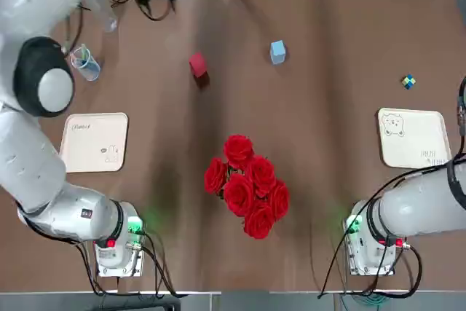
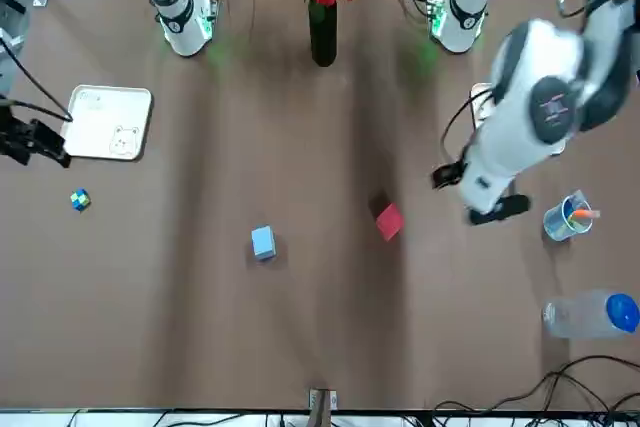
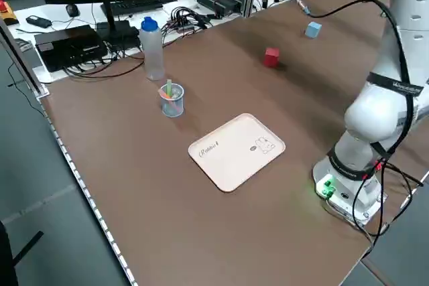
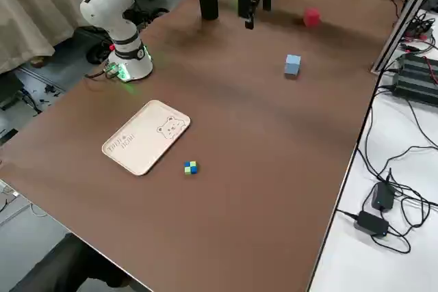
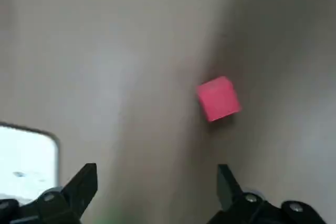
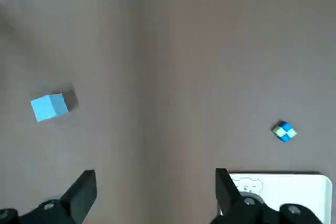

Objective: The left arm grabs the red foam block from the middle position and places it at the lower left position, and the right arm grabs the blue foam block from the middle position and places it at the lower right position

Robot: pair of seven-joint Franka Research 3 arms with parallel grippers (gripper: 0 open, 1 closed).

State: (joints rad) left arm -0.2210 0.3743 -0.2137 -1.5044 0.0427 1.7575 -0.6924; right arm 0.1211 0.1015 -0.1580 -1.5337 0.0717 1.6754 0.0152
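Both pincers spread, both blocks on the table.

In the top view I see the red foam block (image 1: 197, 64) left of the blue foam block (image 1: 277, 52), both beyond the roses (image 1: 250, 186). From the front, my left gripper (image 2: 482, 195) hangs above the table, the red block near it and the pen cup (image 2: 570, 217) on its other side; my right gripper (image 2: 38, 137) is by the bear tray (image 2: 108, 122), well apart from the blue block. In the left wrist view my left pincer's fingers stand spread, holding nothing, the red block out ahead of them. The right wrist view gives me the right pincer, also spread and unladen, with the blue block ahead and the puzzle cube (image 6: 284, 131) off to the other side.
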